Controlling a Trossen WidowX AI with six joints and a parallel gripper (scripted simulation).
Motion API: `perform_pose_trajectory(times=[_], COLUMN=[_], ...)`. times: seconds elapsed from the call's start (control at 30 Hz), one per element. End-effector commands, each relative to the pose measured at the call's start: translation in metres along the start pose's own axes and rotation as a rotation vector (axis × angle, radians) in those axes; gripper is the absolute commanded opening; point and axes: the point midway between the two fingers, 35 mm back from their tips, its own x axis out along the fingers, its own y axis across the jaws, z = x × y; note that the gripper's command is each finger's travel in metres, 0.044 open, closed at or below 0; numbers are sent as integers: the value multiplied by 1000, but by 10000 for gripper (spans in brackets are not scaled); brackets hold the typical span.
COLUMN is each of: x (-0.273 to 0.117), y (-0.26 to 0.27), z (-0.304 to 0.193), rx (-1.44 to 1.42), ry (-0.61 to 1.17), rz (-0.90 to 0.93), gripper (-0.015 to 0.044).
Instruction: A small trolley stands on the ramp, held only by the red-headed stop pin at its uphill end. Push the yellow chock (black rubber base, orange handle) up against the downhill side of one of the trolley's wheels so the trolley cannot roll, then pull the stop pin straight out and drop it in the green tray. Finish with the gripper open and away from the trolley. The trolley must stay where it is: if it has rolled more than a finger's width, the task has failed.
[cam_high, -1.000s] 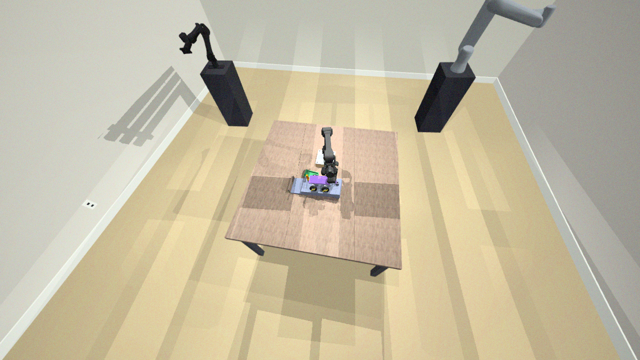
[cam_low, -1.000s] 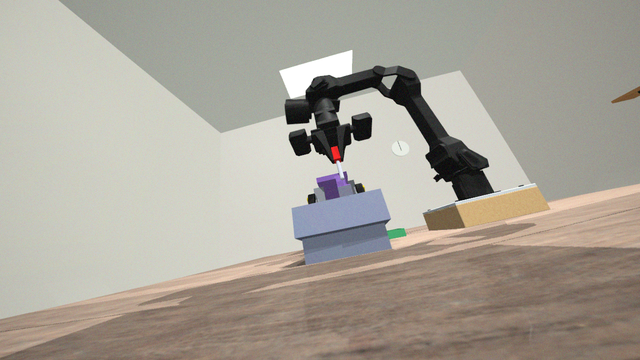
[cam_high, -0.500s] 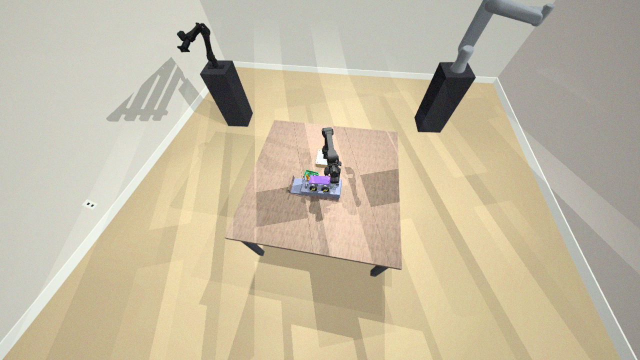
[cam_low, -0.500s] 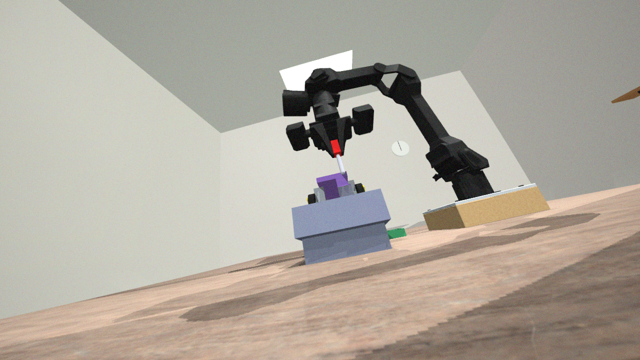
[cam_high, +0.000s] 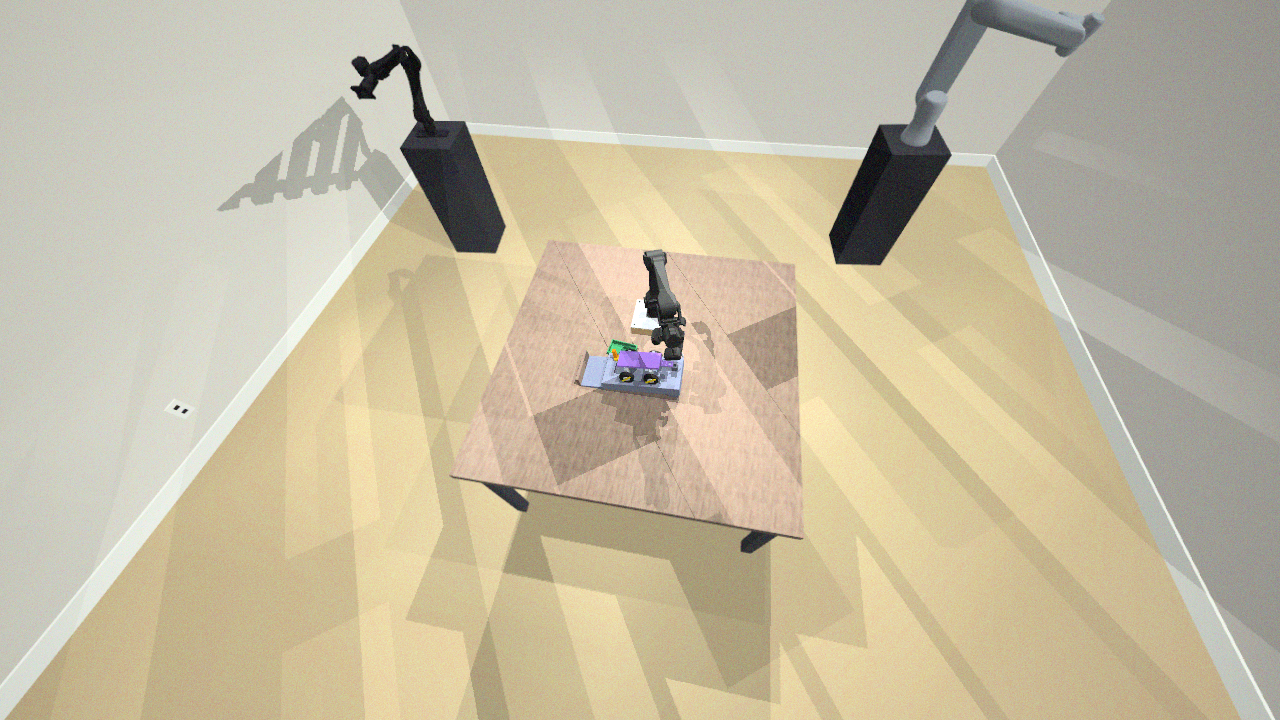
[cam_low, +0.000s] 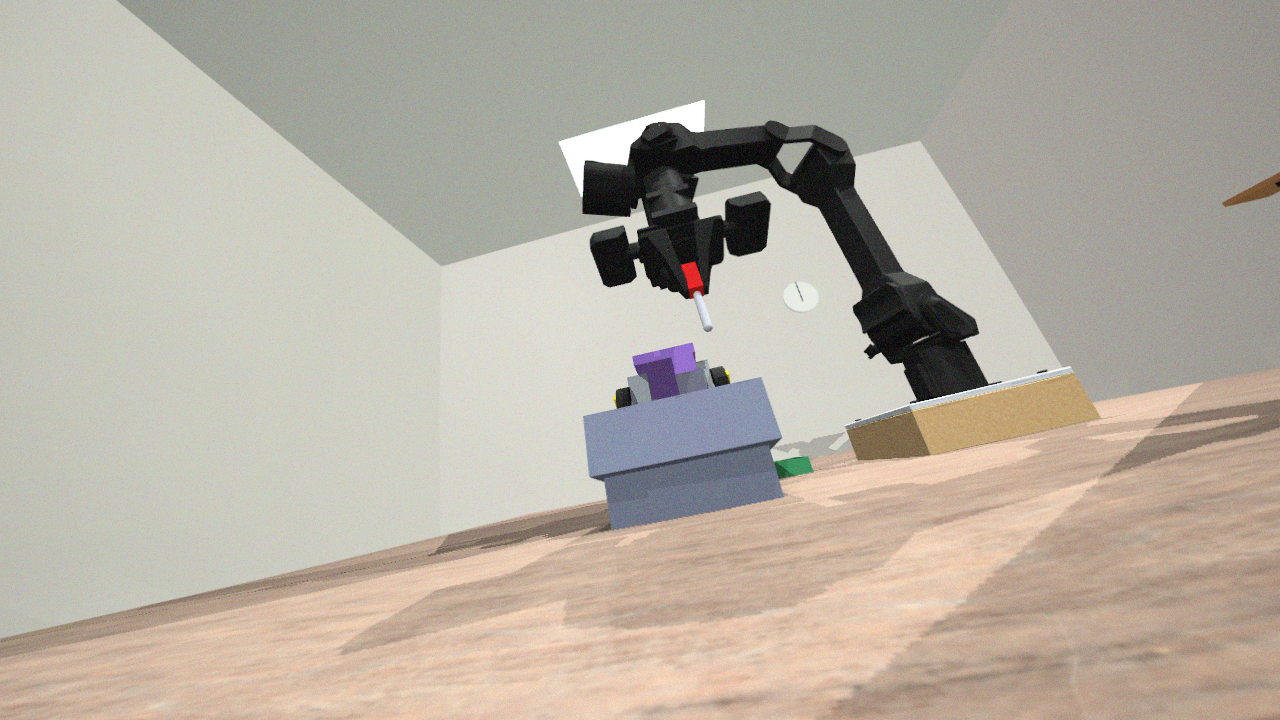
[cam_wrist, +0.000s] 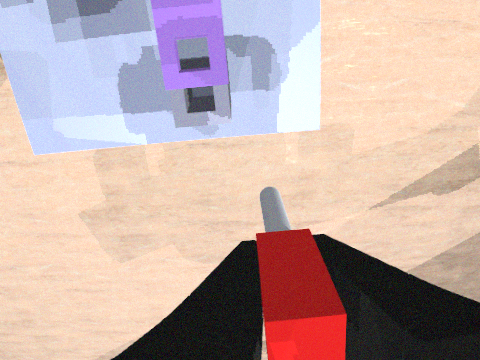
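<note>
My gripper (cam_low: 697, 288) (cam_wrist: 283, 252) is shut on the red head of the stop pin (cam_low: 691, 275) (cam_wrist: 302, 280). The pin's grey shaft points down, free in the air beyond the ramp's uphill end and above its top. The purple trolley (cam_high: 637, 359) (cam_low: 663, 359) (cam_wrist: 192, 25) stands on the blue-grey ramp (cam_high: 590, 369) (cam_low: 680, 429) (cam_wrist: 300, 100). A square hole shows in its end tongue, with another square opening just past it. The chock's orange handle (cam_high: 614, 355) shows at the trolley's downhill end; its base and wheel contact are too small to tell. The green tray (cam_high: 622, 344) (cam_low: 793, 466) is empty as far as I can see.
The arm's base plate (cam_high: 640, 318) (cam_low: 1002, 419) stands behind the ramp, on the same side as the tray. The wooden table (cam_high: 572, 447) (cam_low: 805, 608) (cam_wrist: 150, 310) carries everything. Two pedestals (cam_high: 456, 192) (cam_high: 886, 197) with other arms stand beyond the table.
</note>
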Motion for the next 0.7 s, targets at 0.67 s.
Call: perform_pose_trajectory(times=[0.67], x=[5], y=[-59], z=[2], rx=[9], ry=[-7], rz=[-11], gripper=[0])
